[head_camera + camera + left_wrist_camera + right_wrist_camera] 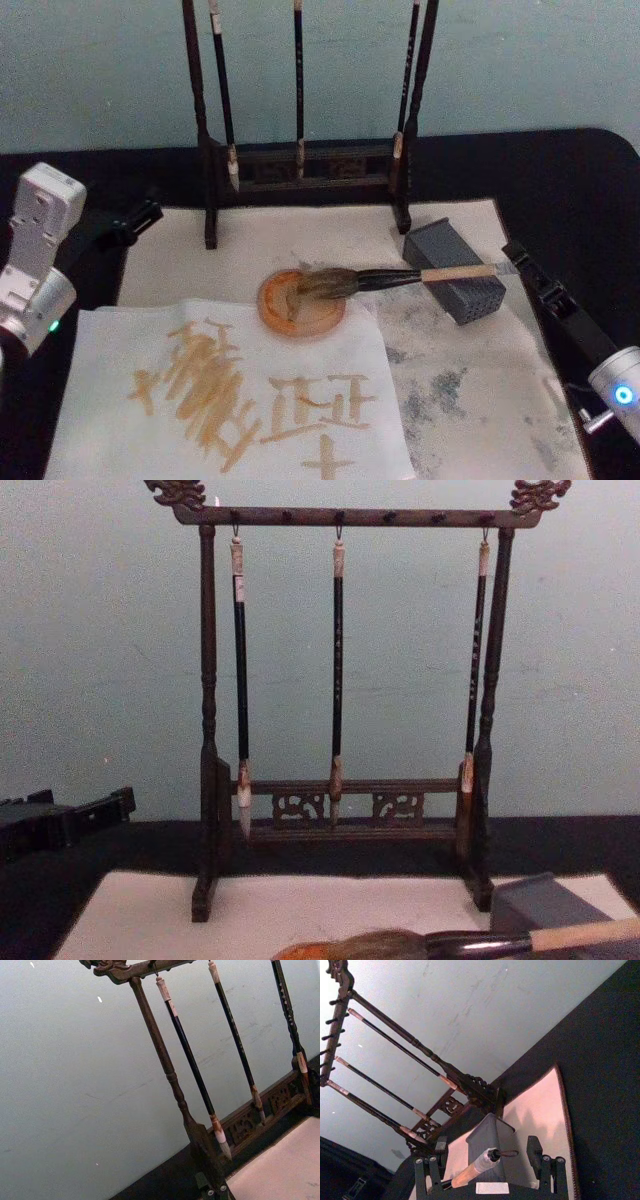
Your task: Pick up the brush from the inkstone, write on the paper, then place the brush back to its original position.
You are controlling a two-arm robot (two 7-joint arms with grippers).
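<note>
Left gripper (140, 216): off the left edge of the felt mat (460, 400), over the dark table (590, 190), well apart from the brush; it is spread wide.
Paper (230, 400): white sheet lying flat on the near left part of the mat, covered with orange-brown strokes; its far right corner reaches just beside the inkstone.
Brush rack (300, 160): dark carved wood, standing upright at the far edge of the mat, with three thin dark-handled brushes (337, 670) hanging from its top bar, tips down.
Inkstone (275, 310): round, orange-brown, in the middle of the mat in front of the rack.
Brush (400, 277): lying nearly level, its bushy grey-brown head resting in the inkstone, its pale tan handle running right across the top of the grey block (460, 290).
Right gripper (520, 262): at the handle's right end, just beside the block. In the right wrist view its fingers (535, 1152) are spread wide, with the white end cap and cord loop between them and neither finger touching the brush.
</note>
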